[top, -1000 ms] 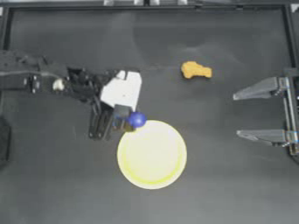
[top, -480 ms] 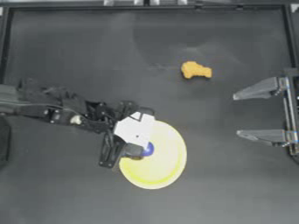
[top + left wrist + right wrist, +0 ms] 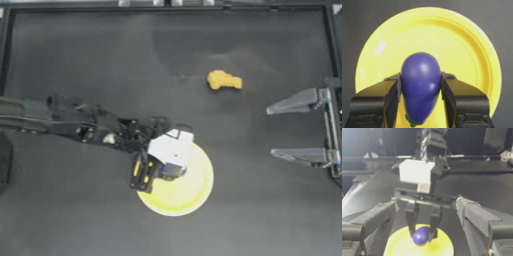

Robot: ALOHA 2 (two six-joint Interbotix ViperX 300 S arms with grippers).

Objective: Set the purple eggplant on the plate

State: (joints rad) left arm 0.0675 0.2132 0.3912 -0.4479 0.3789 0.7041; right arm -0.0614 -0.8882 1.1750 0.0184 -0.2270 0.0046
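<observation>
The purple eggplant is a glossy blue-purple egg shape with a tiny green end, clamped between my left gripper's two dark jaws. My left gripper hangs over the left half of the pale yellow plate, shut on the eggplant. From above, the gripper body hides nearly all of the eggplant. The right wrist view shows the eggplant low over the plate; I cannot tell if they touch. My right gripper is parked open at the right side of the table.
A lumpy orange-yellow piece lies on the dark table, far from the plate toward the back right. The left arm stretches in from the left edge across the table's middle.
My left gripper carried the eggplant from the plate's upper-left rim to a spot over the plate's left half. The right arm stayed still.
</observation>
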